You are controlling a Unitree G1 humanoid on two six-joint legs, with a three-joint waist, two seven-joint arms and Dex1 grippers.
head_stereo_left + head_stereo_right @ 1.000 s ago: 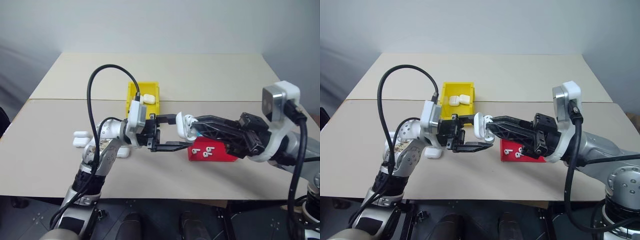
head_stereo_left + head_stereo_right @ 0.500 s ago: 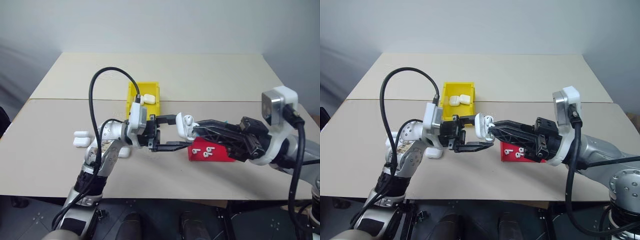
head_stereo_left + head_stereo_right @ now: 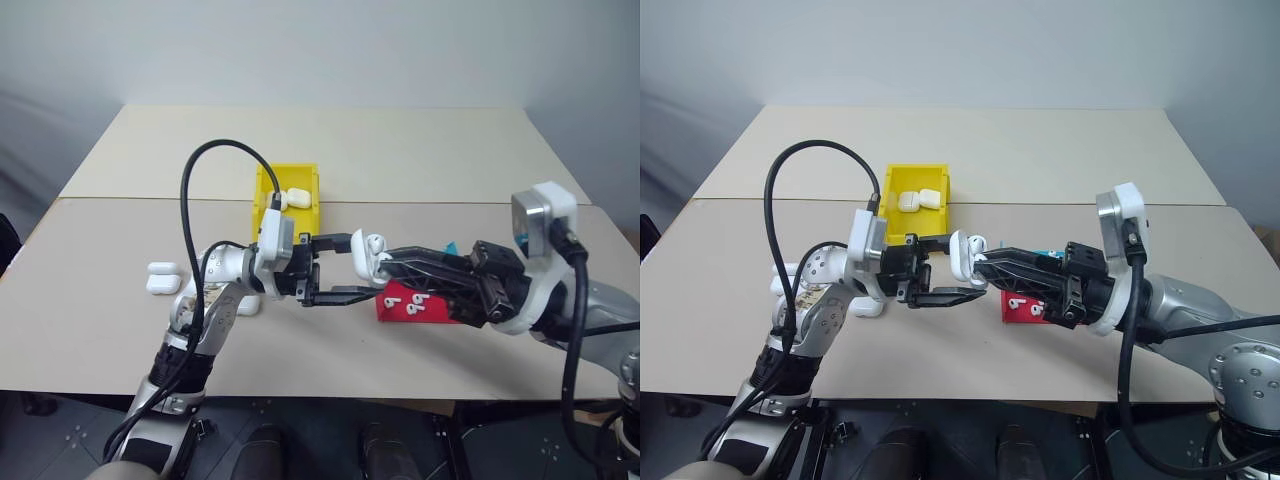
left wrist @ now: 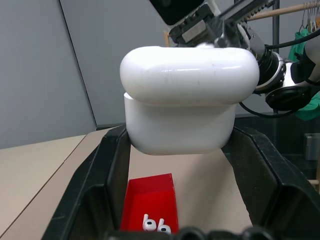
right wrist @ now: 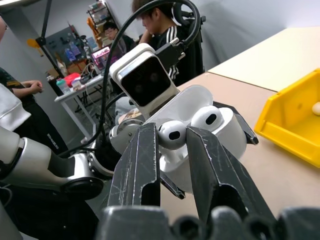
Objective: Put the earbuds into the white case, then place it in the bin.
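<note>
Right wrist view: right claw (image 5: 171, 150) pinching earbud (image 5: 172, 134) over open white case (image 5: 220, 131)

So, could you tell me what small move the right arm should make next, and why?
Probably press the earbud on down into its slot, then let go. The right end effector pinches it at the open white case, which the left end effector grips; the other earbud already sits inside.

You have beige table (image 3: 420, 150); red tray (image 3: 400, 310) at its centre; spare white cases (image 3: 163, 277) at 9 o'clock; blue item, maybe tray (image 3: 449, 248), behind red one.
</note>
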